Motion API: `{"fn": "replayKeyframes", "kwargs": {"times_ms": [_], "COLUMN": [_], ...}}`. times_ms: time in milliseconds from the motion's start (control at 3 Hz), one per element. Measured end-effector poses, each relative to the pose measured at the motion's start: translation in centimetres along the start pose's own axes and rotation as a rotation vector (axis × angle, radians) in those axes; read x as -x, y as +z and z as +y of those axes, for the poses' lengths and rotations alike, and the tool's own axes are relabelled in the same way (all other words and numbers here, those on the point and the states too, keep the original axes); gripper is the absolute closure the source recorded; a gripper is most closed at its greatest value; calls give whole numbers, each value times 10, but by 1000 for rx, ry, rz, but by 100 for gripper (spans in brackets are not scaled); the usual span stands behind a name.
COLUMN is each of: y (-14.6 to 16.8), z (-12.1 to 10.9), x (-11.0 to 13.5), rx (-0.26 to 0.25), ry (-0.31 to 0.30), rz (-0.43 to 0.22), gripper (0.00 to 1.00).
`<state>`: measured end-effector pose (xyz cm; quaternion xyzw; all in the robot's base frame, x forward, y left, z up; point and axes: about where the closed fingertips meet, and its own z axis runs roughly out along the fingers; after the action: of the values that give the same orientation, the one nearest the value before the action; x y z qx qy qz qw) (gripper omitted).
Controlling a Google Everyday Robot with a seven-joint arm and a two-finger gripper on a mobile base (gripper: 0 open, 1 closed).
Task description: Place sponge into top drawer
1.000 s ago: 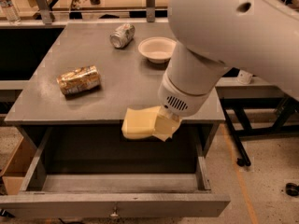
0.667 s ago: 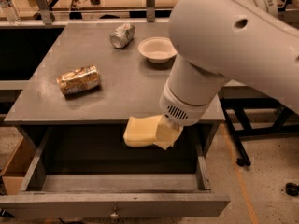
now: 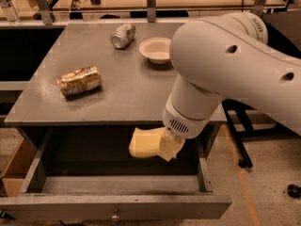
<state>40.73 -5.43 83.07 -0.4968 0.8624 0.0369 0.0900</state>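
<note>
The pale yellow sponge (image 3: pixel 143 142) hangs in the air over the inside of the open top drawer (image 3: pixel 117 206), just below the table's front edge. My gripper (image 3: pixel 165 146) is shut on the sponge, its pale yellow fingers at the sponge's right end, under my big white arm (image 3: pixel 221 65). The drawer is pulled out toward the camera, with a small metal knob (image 3: pixel 114 215) at the centre of its front panel. The drawer's inside is dark, and nothing shows lying in it.
On the grey tabletop (image 3: pixel 122 93) lie a gold-patterned snack bag (image 3: pixel 79 80), a tipped can (image 3: pixel 122 36) and a white bowl (image 3: pixel 156 49). A cardboard box (image 3: pixel 14 168) stands at the lower left. Black stand legs (image 3: pixel 240 140) are at the right.
My arm has lowered and leaned forward; the sponge in my gripper has moved down from the table's front edge into the drawer opening.
</note>
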Motion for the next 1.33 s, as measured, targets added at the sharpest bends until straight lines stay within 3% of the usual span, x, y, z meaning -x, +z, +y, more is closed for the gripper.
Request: {"fn": "replayKeyframes", "kwargs": {"times_ms": [667,1000,1333], "y": [29,49,79], "z": [12,15,14], "x": [-5,4,18], "rx": [2,-11,-2], "ry": [29,43,45], "rz": [29,19,-32], "gripper": [100,100,100]}}
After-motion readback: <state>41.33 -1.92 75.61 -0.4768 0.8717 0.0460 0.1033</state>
